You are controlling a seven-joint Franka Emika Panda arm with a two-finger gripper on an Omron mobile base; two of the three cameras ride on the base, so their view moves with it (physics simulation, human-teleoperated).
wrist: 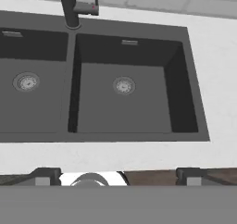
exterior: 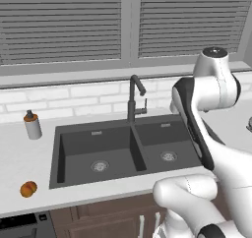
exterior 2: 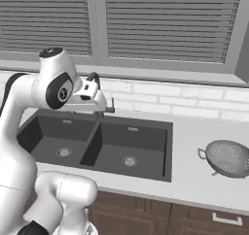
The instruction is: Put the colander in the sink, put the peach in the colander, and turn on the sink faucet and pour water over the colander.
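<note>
Resting on pale counter (exterior 2: 194, 180) at right edge of right base view: colander (exterior 2: 227, 157), silver-grey perforated metal bowl w/ small loop handle, partly cut off by frame. Sitting on counter at lower left of left base view: peach (exterior: 28, 189), small, round, orange-red, well apart from sink (exterior: 78, 141). Sink matte charcoal, rectangular, two basins w/ central divider and round steel drains. Slim dark gooseneck sink faucet (exterior: 134, 97) behind divider; in hand view cut off at top. Grey bottle (exterior: 32, 125) w/ dark-orange cap at left. Gripper (wrist: 118, 176) spread wide, holding nothing, tips at bottom of hand view, over counter front edge.
</note>
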